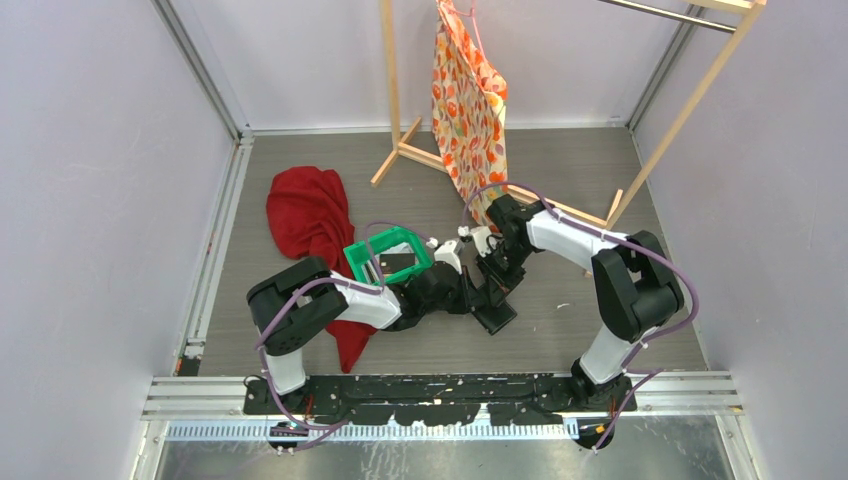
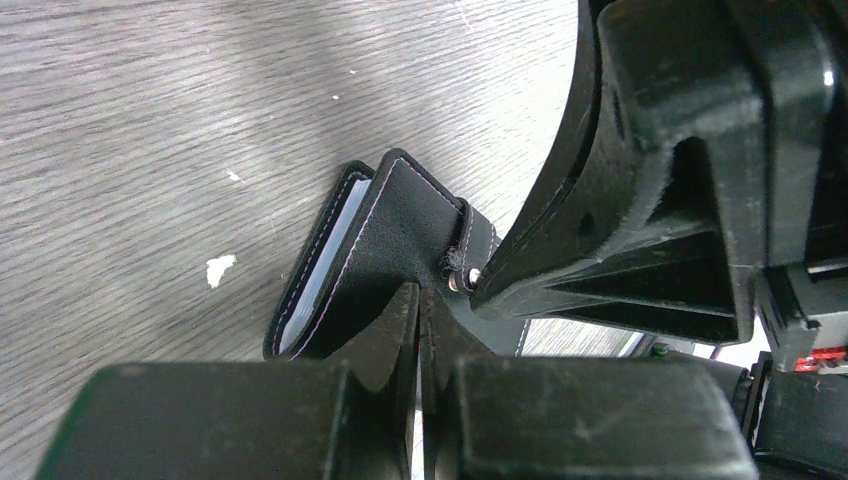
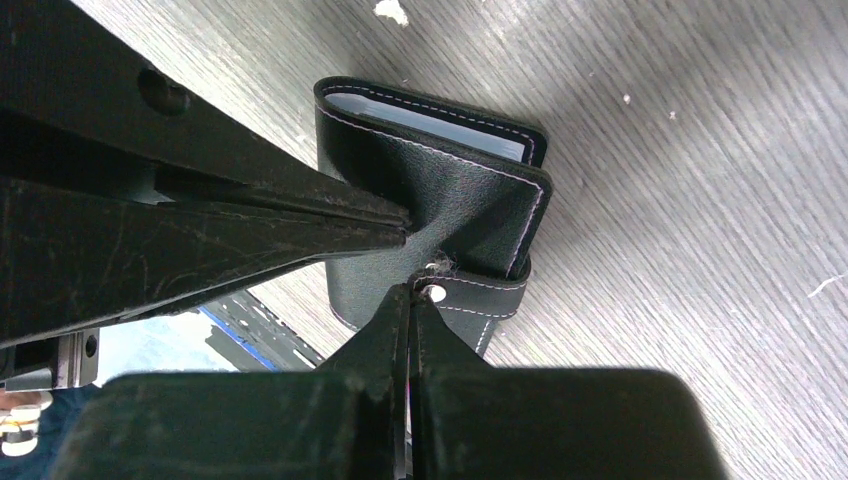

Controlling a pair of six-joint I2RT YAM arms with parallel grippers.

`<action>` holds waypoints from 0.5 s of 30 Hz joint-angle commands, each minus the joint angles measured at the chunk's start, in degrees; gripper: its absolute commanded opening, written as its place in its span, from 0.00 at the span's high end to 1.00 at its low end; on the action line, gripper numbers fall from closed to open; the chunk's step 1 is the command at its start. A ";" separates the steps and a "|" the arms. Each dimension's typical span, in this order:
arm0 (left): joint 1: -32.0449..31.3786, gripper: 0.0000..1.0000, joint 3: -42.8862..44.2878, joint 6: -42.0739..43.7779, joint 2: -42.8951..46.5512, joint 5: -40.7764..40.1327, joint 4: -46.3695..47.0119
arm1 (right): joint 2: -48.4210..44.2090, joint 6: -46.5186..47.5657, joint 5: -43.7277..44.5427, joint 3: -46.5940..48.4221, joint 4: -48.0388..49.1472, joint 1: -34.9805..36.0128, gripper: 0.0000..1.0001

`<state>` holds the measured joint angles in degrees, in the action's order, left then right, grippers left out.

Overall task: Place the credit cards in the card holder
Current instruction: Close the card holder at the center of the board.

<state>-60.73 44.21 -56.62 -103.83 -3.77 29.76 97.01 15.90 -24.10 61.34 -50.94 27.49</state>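
Observation:
The card holder (image 2: 400, 230) is a black stitched wallet resting on the grey wood-grain floor (image 2: 150, 120), its covers slightly apart with a pale edge showing inside (image 3: 420, 115). My left gripper (image 2: 420, 295) is shut on its top cover, which puckers up at the pinch. My right gripper (image 3: 410, 292) is shut, its tips against the metal snap of the little tab (image 3: 490, 290). In the top view both grippers (image 1: 470, 295) (image 1: 495, 275) meet over the holder (image 1: 497, 318). I cannot make out any loose credit cards.
A green plastic tray (image 1: 360, 258) stands just left of the grippers, beside a red cloth (image 1: 305, 210). A wooden rack (image 1: 400, 145) with a patterned cloth (image 1: 465, 100) stands behind. Small white specks (image 2: 220, 268) lie on the floor.

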 commanded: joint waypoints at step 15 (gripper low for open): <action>-0.07 0.97 -1.45 0.55 -1.99 0.96 -3.22 | 2.69 -0.67 1.66 -0.26 1.64 1.53 0.99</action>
<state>-60.71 44.21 -56.64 -103.88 -3.57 29.82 97.56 15.05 -23.53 61.36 -50.35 27.77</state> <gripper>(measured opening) 0.035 0.018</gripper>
